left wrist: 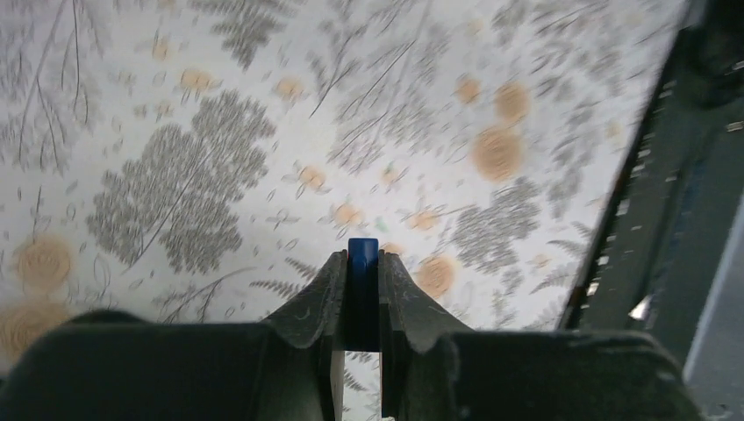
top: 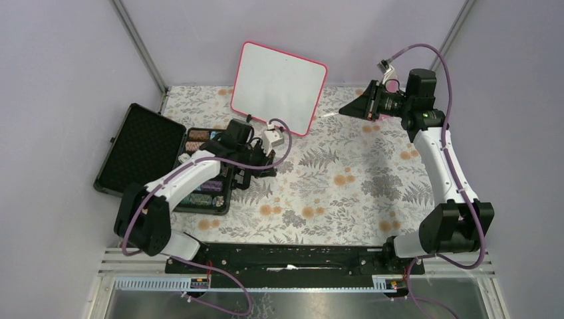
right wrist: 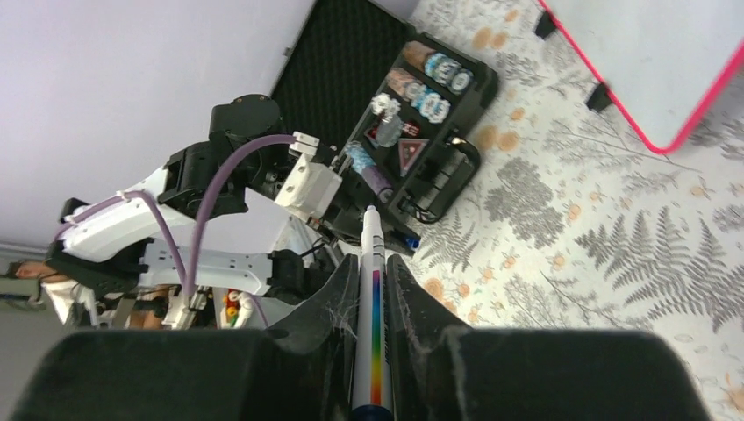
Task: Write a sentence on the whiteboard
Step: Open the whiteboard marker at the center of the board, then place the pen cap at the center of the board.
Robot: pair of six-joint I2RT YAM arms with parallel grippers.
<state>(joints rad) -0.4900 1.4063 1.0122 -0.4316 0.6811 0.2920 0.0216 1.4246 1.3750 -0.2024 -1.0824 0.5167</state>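
The whiteboard stands tilted at the back of the table, white with a red-pink frame. Its face is blank and no blue lettering shows. Its lower corner and black feet show in the right wrist view. My right gripper is just right of the board. It is shut on a white marker with a rainbow stripe, whose tip is close to the board's right edge. My left gripper hovers low over the cloth in front of the board, shut on a blue marker cap.
An open black case lies at the left, with a tray of poker chips beside it. A bit of a pink object shows under the right gripper. A floral cloth covers the table. A black rail runs along the near edge.
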